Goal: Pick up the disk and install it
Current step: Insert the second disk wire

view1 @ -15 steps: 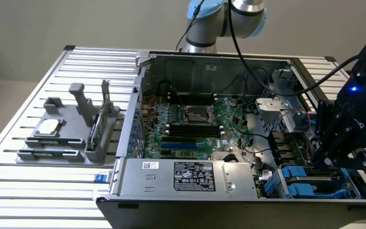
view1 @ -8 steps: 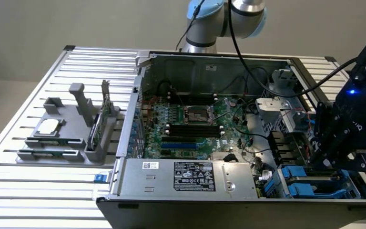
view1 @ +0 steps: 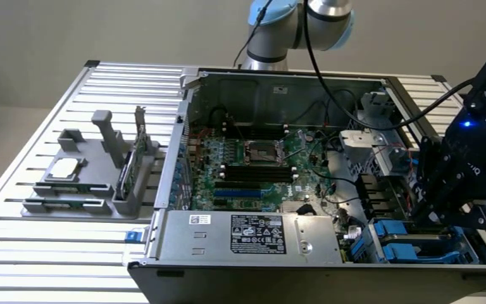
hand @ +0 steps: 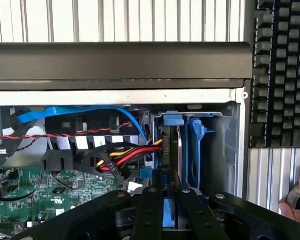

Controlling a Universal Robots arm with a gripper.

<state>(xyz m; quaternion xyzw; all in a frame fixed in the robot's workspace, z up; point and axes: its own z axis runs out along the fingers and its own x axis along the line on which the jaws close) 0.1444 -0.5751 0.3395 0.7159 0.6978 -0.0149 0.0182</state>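
My gripper reaches down into the drive bay at the corner of the open computer case. Its two black fingers are shut on a blue plastic edge of the disk. The disk stands on edge in the bay, with blue carrier rails and a thin silver-grey side showing; its label is hidden. In the exterior view the gripper hangs over the case's front corner on the exterior view's right, above blue carrier parts.
Red, yellow and black power cables and a blue data cable run close beside the bay. The motherboard and power supply fill the case. A grey fixture holds a chip and a card. A keyboard and a person's hand lie outside the case.
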